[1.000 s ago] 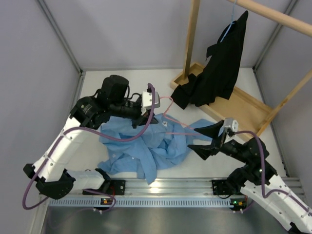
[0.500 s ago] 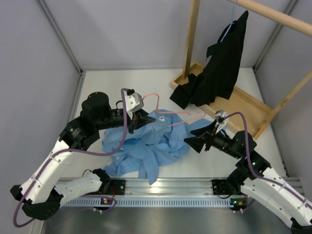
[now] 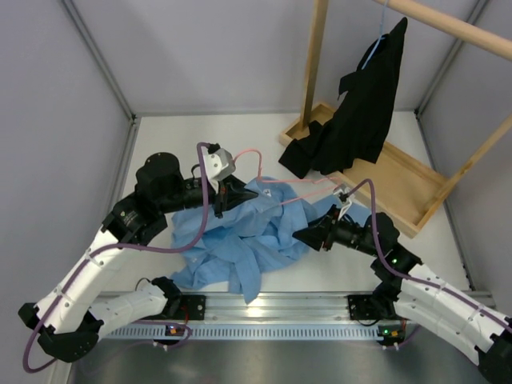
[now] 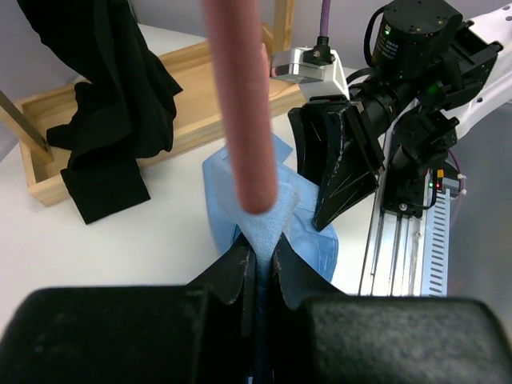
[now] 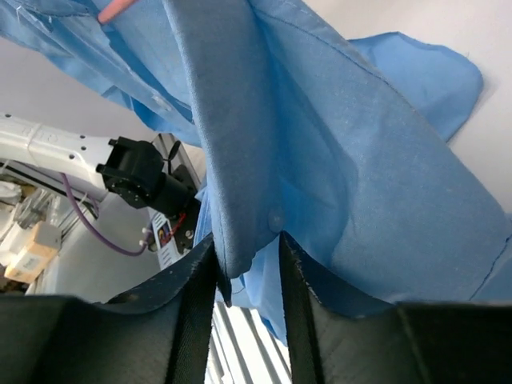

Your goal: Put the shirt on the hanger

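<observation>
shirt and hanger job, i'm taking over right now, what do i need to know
Left gripper: shut on the shirt, the hanger partly inside it.
Right gripper: closing on a fold of the shirt.
The shirt hangs from the left gripper.
Done: shirt gripped, hanger partly in it. Left: work the hanger into the shirt's shoulders; not on yet.

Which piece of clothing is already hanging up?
The black garment, dangling from the wooden rail at the back right. The blue shirt is held up by the left gripper instead.
</observation>
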You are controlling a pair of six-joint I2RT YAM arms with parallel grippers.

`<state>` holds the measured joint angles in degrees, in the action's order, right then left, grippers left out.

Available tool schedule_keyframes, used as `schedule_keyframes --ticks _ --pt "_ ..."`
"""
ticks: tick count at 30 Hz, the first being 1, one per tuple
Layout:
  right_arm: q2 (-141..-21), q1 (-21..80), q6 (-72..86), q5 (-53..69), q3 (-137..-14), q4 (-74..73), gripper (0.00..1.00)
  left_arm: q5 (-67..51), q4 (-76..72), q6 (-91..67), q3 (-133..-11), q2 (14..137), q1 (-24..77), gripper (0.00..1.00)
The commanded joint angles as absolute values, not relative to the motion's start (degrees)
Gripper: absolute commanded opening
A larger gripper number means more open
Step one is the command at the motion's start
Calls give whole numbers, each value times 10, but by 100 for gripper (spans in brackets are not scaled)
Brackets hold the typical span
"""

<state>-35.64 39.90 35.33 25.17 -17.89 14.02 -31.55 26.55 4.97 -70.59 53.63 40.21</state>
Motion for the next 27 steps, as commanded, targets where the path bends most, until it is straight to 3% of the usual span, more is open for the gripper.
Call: schedule_keyframes --ticks 1,6,16,21,27 --pt "-337 400 357 256 -176 198 33 -316 199 38 -708 526 401 0" --pt "-290 399 341 211 -188 169 0 -332 199 35 -703 526 401 0" --pt "-294 388 316 27 -304 -42 0 -275 234 47 -695 483 401 0" --pt "-333 381 305 -71 -379 -166 0 -200 277 34 -679 451 401 0" --pt "-418 357 287 -107 -475 -213 0 -161 318 29 -634 425 401 0"
